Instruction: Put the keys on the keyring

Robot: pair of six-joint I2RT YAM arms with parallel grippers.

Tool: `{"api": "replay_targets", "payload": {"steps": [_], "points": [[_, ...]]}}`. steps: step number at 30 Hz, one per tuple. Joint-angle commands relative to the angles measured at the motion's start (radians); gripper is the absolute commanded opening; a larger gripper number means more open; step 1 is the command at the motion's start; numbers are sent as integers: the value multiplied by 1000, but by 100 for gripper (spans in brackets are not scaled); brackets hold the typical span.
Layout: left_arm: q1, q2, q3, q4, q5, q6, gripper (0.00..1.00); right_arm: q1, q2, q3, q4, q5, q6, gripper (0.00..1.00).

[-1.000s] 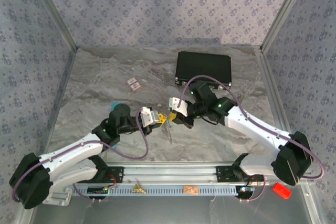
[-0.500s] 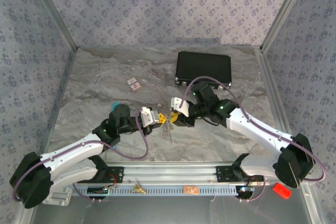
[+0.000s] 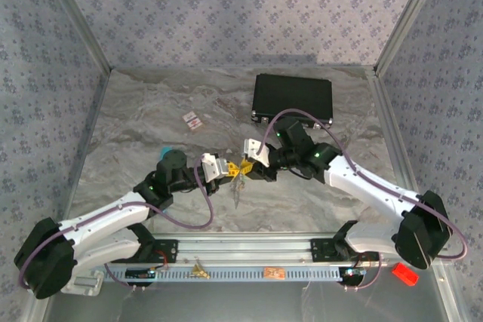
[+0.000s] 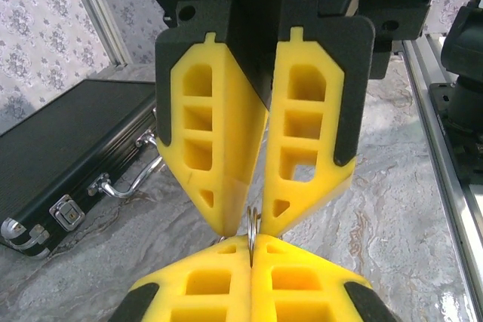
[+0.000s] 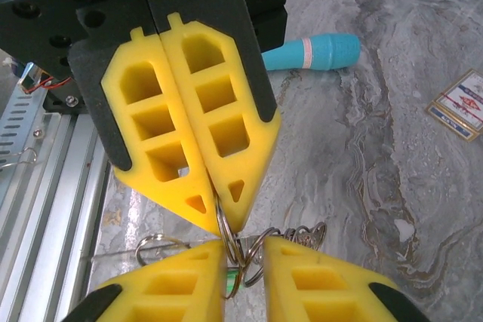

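I'm driving a robotics lab cell, not a lived-in room. Under the left gripper (image 3: pixel 230 172) and right gripper (image 3: pixel 248 169) lies a table (image 3: pixel 143 118) with a marble print. Behind them, at the arm bases, runs a slotted aluminium rail (image 3: pixel 249 256) with both arms bolted on and a loose purple cable (image 3: pixel 198 220) looping free. Beyond the tools and out to either side stand flat panels (image 3: pixel 241 13) of repeating floral print, held by bare metal posts (image 3: pixel 75 16). It is a staged enclosure built for recording.

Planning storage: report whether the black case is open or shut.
Shut. The black case lies flat, lid down; left wrist view shows its halves meeting.
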Motion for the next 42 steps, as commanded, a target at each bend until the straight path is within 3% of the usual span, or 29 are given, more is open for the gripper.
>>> {"api": "replay_targets", "payload": {"steps": [1, 6, 9, 13, 18, 31, 38, 42], "points": [[0, 0, 1, 74, 27, -19, 0, 7, 13, 17, 18, -26, 17, 14], [0, 0, 8, 55, 0, -27, 0, 7, 14, 30, 3, -24, 8, 0], [1, -9, 36, -55, -70, -15, 23, 8, 10, 59, -63, 15, -24, 0], [1, -19, 54, -134, -81, 11, 28, 25, 25, 120, -191, 108, -101, 0], [0, -11, 70, -150, -58, 17, 27, 71, 77, 206, -330, 227, -179, 0], [1, 23, 87, -135, -19, 18, 18, 122, 127, 270, -369, 239, -213, 0], [0, 16, 82, -130, -9, 25, 1, 101, 99, 257, -336, 192, -173, 0], [0, -5, 50, -62, -4, 16, 0, 38, 40, 174, -248, 103, -107, 24]]}}
